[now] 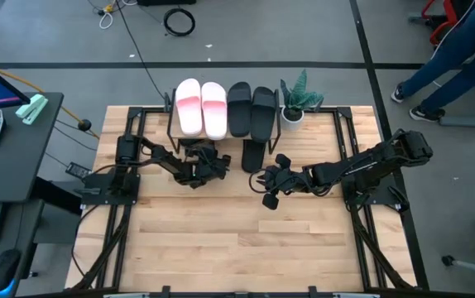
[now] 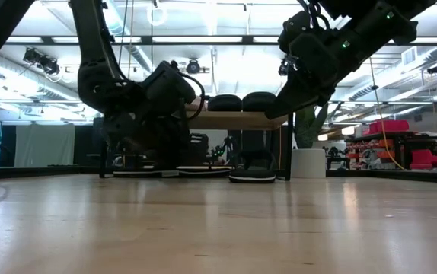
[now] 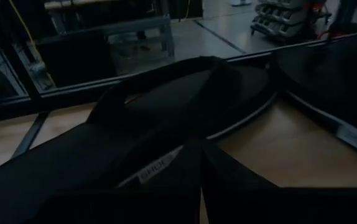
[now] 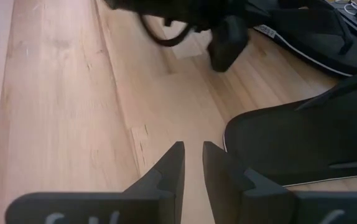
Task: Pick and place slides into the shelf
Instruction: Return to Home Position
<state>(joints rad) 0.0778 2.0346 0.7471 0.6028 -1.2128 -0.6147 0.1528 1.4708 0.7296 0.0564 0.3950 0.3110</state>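
Slides fill the shelf at the far edge of the wood-plank surface. Two pale pink slides lie side by side on the left half of its top board, and two black slides lie beside them on the right half. A small potted plant stands just off the shelf's right end. Beneath the board a black thong flip-flop lies on the surface with its heel sticking out past the shelf's front, under the black pair. A second thong flip-flop lies lower-level to its left, and the low view shows flat black soles in a row between the shelf's thin legs. The left pincer hangs low just in front of the shelf, below the pink pair, right over that second flip-flop. Its fingers are pressed together and hold nothing. The right pincer hovers above bare wood near the protruding heel, a little in front of it and apart from it. Its fingers are drawn almost together with only a narrow slit between them, and they are empty. On the floor beyond the far right corner stand a person's legs in blue trousers.
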